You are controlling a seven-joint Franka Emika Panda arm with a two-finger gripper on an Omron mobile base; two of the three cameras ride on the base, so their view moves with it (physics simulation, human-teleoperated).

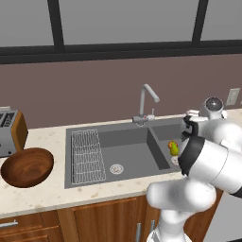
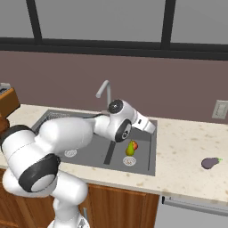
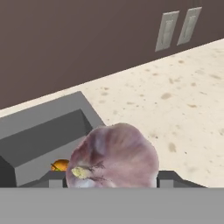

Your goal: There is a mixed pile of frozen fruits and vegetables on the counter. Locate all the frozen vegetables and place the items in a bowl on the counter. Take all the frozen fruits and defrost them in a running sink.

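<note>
The hand (image 3: 112, 181) grips the pale bulb (image 3: 114, 156) above the sink's (image 1: 118, 153) right edge. The pear (image 2: 130, 148) lies in the small basin; the eggplant (image 2: 210, 163) sits near the counter's (image 2: 182, 151) right end.

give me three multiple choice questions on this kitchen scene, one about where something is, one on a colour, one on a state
1. Where does the pear-shaped fruit lie?
A. in the wooden bowl
B. in the small basin of the sink
C. on the toaster

2. What colour is the eggplant on the counter?
A. dark purple
B. orange
C. white

3. What is the state of the wooden bowl?
A. holds the eggplant
B. overturned
C. upright and empty

Answers: 1 B, both base views show it by the small basin's drain. 2 A, dark purple with a green cap. 3 C, its bare inside faces up.
</note>
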